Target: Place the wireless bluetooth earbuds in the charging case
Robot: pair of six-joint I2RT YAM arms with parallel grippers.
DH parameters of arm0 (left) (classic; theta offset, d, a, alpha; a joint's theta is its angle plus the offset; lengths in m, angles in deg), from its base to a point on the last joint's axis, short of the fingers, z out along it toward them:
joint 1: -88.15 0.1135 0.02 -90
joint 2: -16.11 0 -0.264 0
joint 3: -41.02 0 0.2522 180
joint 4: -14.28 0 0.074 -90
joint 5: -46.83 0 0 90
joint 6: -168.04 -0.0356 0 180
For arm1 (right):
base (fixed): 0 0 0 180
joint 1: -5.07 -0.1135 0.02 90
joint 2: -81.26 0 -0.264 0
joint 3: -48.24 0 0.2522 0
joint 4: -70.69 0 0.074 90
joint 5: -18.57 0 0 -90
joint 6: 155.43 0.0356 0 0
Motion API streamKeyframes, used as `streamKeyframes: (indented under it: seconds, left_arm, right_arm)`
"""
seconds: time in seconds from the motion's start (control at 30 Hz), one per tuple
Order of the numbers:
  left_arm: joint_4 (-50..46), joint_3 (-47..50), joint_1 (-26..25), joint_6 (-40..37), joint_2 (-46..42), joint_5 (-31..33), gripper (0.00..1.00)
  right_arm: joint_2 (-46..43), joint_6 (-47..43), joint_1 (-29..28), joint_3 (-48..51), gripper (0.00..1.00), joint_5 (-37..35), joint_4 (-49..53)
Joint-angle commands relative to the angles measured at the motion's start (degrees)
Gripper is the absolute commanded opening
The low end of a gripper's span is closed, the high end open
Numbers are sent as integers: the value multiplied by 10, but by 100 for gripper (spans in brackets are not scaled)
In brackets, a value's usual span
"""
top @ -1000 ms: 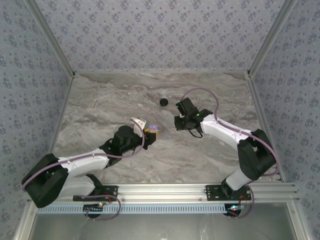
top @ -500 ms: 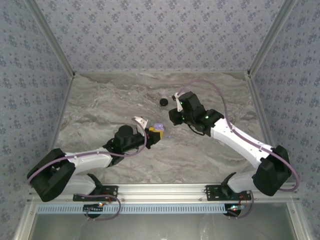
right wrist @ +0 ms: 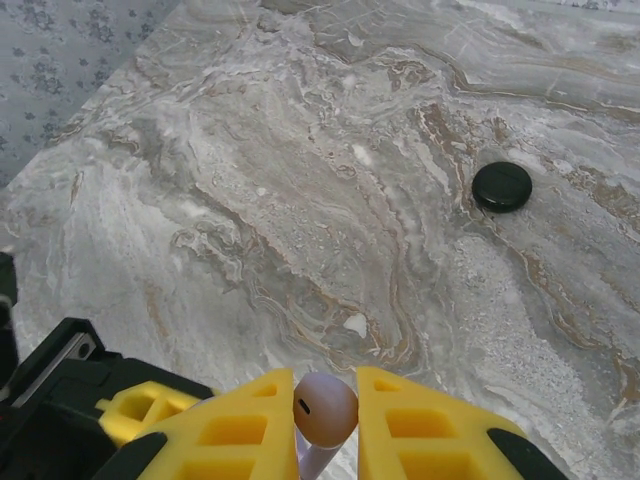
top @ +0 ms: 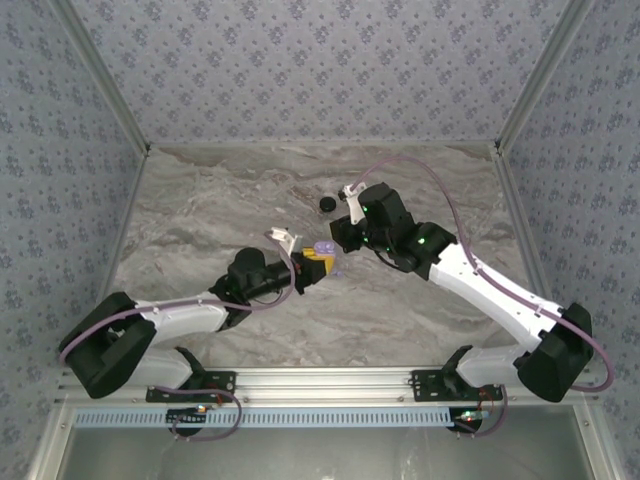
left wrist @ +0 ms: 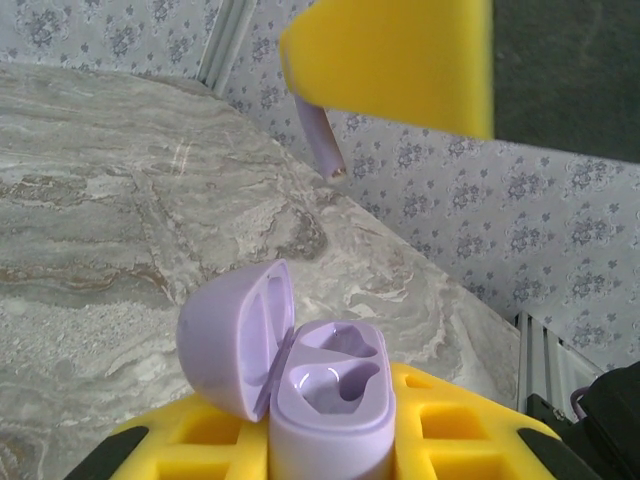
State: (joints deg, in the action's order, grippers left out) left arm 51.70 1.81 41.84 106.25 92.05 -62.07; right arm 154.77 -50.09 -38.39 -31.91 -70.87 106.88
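Seen from overhead, the left claw (top: 312, 264) sits near the middle of the worktop (top: 200, 200). It pinches the lilac charging case (top: 320, 249) between its yellow pads (left wrist: 490, 425). In the left wrist view the case stands upright, its lid (left wrist: 235, 340) swung open toward 9 o'clock and two wells open to view. Just beside the case, at about 2 o'clock overhead, hangs the right claw (top: 343, 236), pressed onto a pale lilac earbud (right wrist: 325, 408). The earbud's stem (left wrist: 322, 142) pokes out below that claw's yellow pad, above the case and apart from it. A black puck (right wrist: 502, 186) lies on the worktop at 12 o'clock of the case, apart from both claws.
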Motion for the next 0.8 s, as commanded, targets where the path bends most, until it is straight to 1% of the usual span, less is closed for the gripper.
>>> streamKeyframes:
  seconds: [0.0, 0.77]
  left_arm:
    - [16, -33, -3, 11, 4, -9, 23]
    - [3, -67, -3, 28, 12, -20, 24]
  right_arm:
    - [-21, -13, -7, -15, 18, 8, -2]
    - [-23, -7, -17, -2, 18, 13, -12]
